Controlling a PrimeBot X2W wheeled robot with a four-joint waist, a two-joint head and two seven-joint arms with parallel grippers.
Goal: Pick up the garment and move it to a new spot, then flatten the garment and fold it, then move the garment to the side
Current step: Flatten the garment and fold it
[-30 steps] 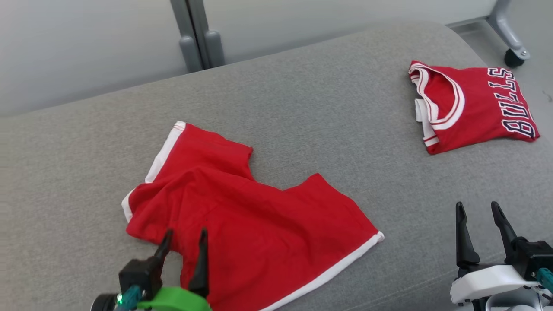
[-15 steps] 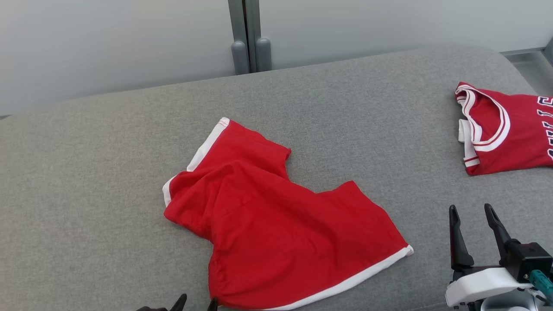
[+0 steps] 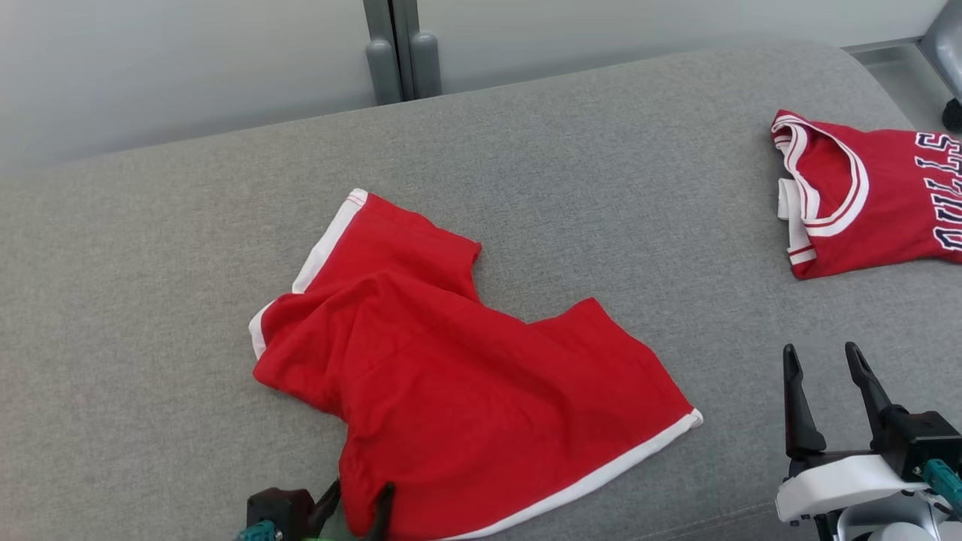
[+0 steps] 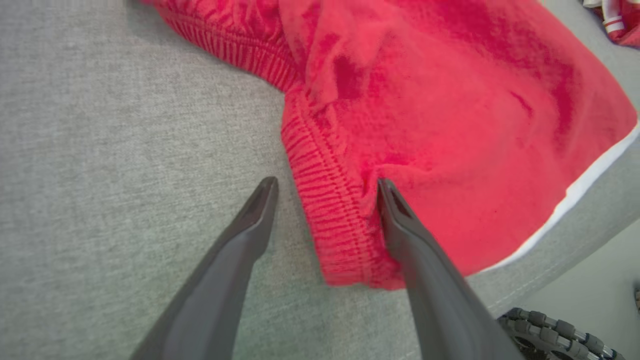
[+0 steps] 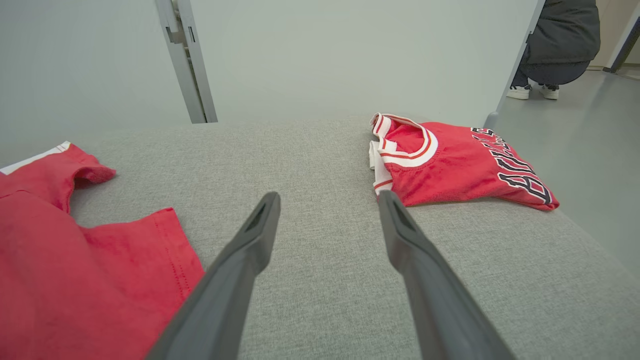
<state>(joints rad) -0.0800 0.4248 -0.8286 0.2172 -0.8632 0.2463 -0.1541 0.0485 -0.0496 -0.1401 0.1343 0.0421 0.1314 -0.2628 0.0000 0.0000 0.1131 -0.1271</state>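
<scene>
The garment, red shorts [image 3: 466, 383] with white hem trim, lies rumpled in the middle of the grey cushion [image 3: 601, 188]. My left gripper [image 3: 359, 500] is at the bottom edge of the head view, open. In the left wrist view the left gripper [image 4: 327, 182] straddles the ribbed waistband [image 4: 330, 220] at the shorts' [image 4: 450, 125] near corner, one finger on the cushion, the other on the red cloth. My right gripper [image 3: 821, 349] hovers open at the lower right, clear of the shorts [image 5: 75, 260], with only cushion between its fingers [image 5: 328, 195].
A folded red Bulls jersey [image 3: 864, 195] lies at the far right of the cushion, also in the right wrist view [image 5: 450, 165]. A grey post [image 3: 394, 52] stands behind. A crouching person [image 5: 560, 40] is on the floor beyond the right end. The cushion's near edge runs just below the shorts.
The head camera has shifted, so the whole picture slid. My left gripper has drawn back toward me, from higher up the waistband to its near corner. The shorts keep their place; my right gripper has shifted a little left, toward them.
</scene>
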